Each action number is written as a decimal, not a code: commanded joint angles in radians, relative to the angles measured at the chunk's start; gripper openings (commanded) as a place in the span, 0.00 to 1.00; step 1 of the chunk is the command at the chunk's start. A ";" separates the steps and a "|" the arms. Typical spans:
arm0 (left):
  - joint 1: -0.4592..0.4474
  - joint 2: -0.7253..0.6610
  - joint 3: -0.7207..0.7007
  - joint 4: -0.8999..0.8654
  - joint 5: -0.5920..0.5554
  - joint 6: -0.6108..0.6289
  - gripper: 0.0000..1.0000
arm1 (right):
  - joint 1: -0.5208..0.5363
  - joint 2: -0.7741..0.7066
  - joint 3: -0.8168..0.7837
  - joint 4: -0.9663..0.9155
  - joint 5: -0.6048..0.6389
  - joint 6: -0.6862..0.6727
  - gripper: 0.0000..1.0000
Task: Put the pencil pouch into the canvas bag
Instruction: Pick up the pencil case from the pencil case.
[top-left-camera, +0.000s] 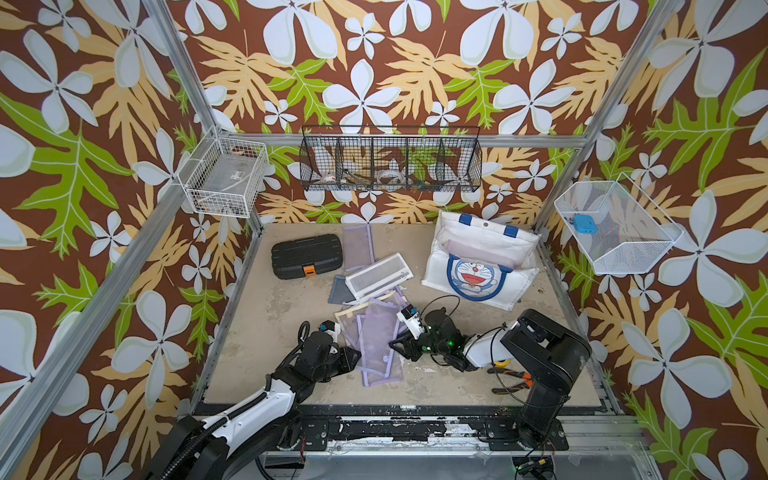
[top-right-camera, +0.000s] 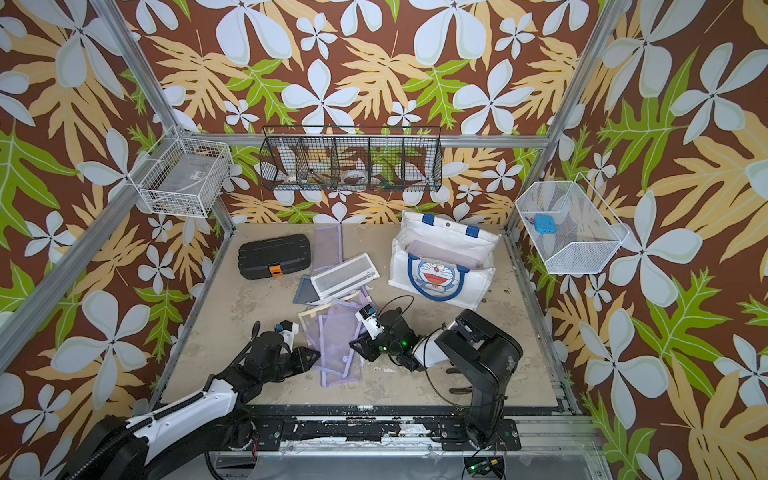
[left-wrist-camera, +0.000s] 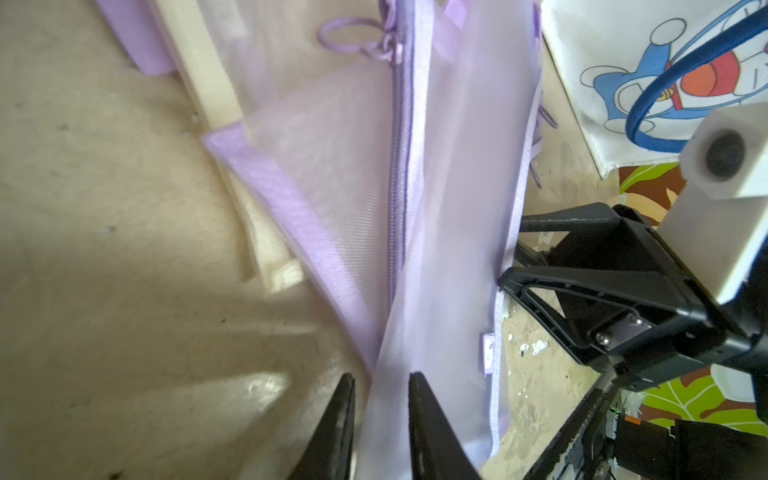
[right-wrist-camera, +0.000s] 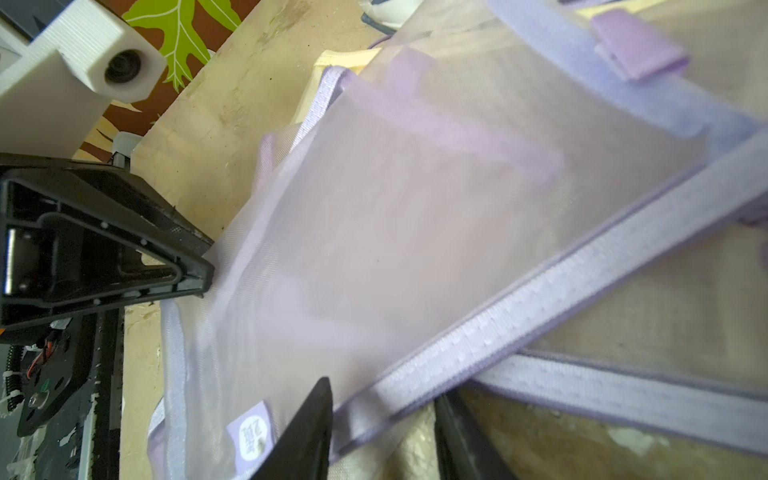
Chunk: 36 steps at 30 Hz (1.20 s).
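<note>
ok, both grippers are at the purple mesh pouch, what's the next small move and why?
Probably close the left gripper on the purple mesh pouch: in the left wrist view its jaws stand apart astride the pouch's edge. The right gripper straddles a lilac band, also open. The canvas bag is across the table, so a grip comes first.

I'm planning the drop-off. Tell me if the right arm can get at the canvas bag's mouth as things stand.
Probably yes. The canvas bag lies on that arm's side with its mouth gaping, and only bare table separates it from the right gripper, whose fingers straddle a purple mesh pouch.
</note>
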<state>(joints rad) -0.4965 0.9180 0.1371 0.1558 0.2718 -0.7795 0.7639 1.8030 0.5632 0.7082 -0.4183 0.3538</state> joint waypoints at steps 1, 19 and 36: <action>-0.001 -0.023 -0.002 0.020 0.046 -0.015 0.23 | 0.005 0.013 -0.005 -0.141 0.018 0.002 0.42; 0.001 -0.166 0.220 -0.172 0.104 0.102 0.00 | 0.005 -0.372 -0.026 -0.365 0.036 0.001 0.75; 0.000 -0.259 0.371 0.293 0.476 0.152 0.00 | -0.220 -0.991 -0.066 -0.369 -0.235 0.209 0.88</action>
<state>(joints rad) -0.4984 0.6514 0.4862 0.3389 0.6739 -0.6300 0.5446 0.8352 0.5018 0.3138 -0.6323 0.5362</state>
